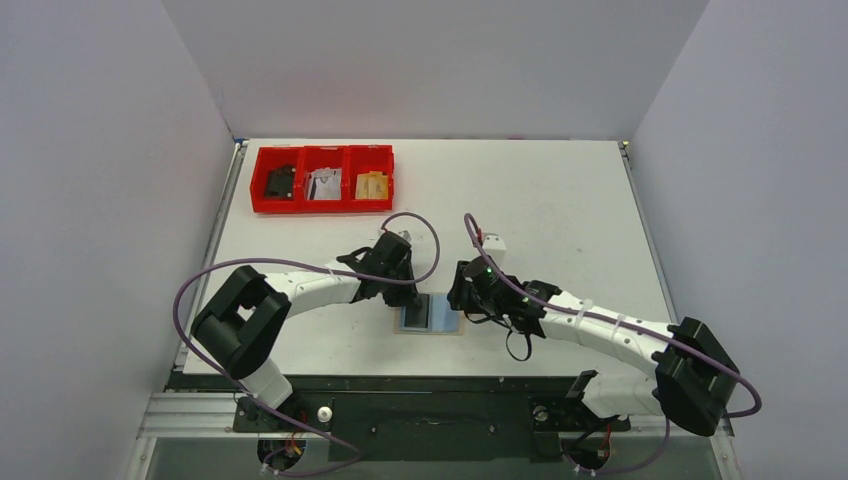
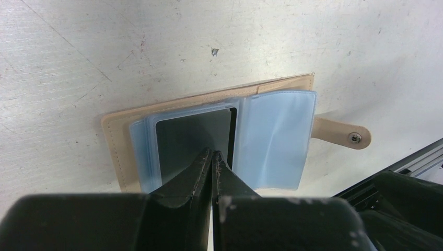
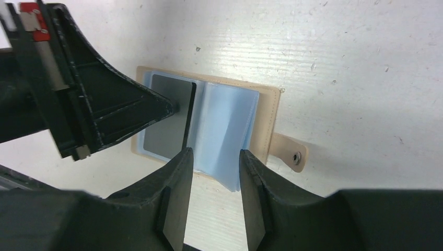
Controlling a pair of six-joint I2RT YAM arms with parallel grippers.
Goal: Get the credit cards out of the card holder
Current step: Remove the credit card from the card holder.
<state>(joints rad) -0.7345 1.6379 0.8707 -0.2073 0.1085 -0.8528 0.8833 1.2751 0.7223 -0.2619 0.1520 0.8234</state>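
Touching dark card [image 2: 188, 138] in holder [image 2: 113, 141], L gripper [image 2: 213, 155] closed, R gripper [image 3: 215, 155] open

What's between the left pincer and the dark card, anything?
Nothing solid visible. The left pincer, shut, has its tips at the dark card in the open card holder. Pale blue plastic pockets frame the card; whether film covers its face I can't tell. The right pincer is open over the pockets beside it, not between.

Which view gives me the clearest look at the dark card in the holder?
Left wrist: the dark card sits face-on mid-frame, only its near edge behind the left hand. Right wrist shows it partly covered by that hand; top external, just a small dark strip.
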